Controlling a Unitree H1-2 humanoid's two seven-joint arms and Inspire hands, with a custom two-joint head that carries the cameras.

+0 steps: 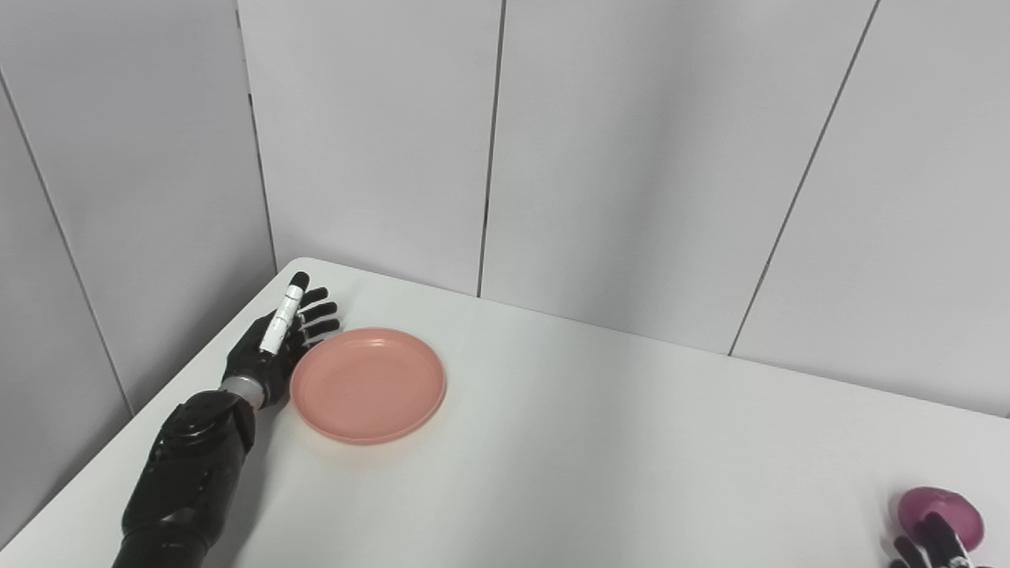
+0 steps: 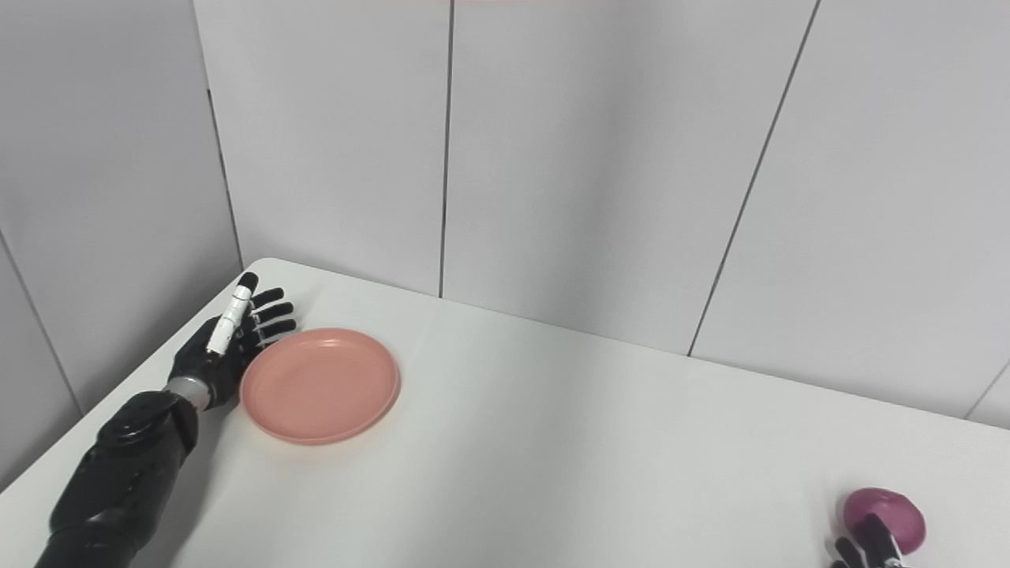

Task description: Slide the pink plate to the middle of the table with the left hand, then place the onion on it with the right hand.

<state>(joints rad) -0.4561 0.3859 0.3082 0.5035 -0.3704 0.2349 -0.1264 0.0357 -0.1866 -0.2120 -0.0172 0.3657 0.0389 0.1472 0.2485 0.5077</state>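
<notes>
Left eye view: our white table (image 1: 631, 442) holds a pink plate (image 1: 368, 385) near its far left corner. Our left hand (image 1: 272, 347), fingers spread, rests against the plate's left rim. A purple onion (image 1: 943, 517) lies near right; our right hand (image 1: 927, 548) is mostly cropped, so we cannot tell its grip.

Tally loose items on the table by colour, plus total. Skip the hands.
Pink: 1, the plate, by the open left hand.
Purple: 1, the onion, near table's right front edge, just beyond the right hand's fingertips.
Total: 2
</notes>
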